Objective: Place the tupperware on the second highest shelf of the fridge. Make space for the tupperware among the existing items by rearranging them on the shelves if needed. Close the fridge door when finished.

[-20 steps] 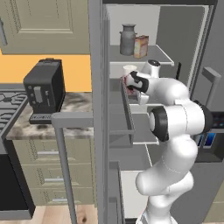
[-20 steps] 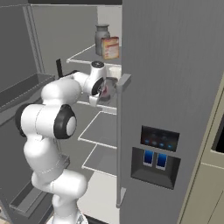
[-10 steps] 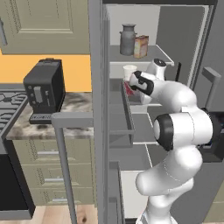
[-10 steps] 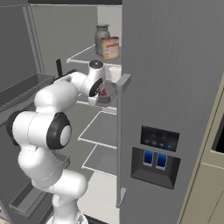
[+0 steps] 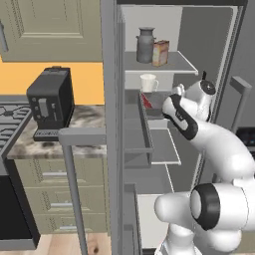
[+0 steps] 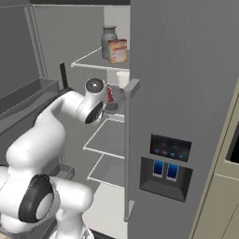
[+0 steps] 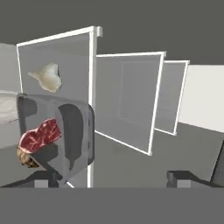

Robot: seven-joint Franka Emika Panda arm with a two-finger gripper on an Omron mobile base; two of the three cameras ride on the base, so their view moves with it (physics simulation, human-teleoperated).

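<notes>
Fingers [image 7: 113, 177] spread, translucent grey plastic tupperware [image 7: 57, 133] just left of them, released on the shelf; next, withdraw and close the door.

A black coffee machine [image 5: 50, 102] stands on a marbled surface [image 5: 84, 134] at the left middle of the left base view, close to the surface's front edge. A black stove [image 5: 9, 124] shows at the far left edge, just beside the surface. Beige drawers [image 5: 60, 199] with pale bar handles fill the lower left below it, and beige wall cabinets [image 5: 50, 27] the upper left, over an orange wall [image 5: 84, 84]. A beige cabinet [image 6: 219, 196] lines the right base view's lower right.
</notes>
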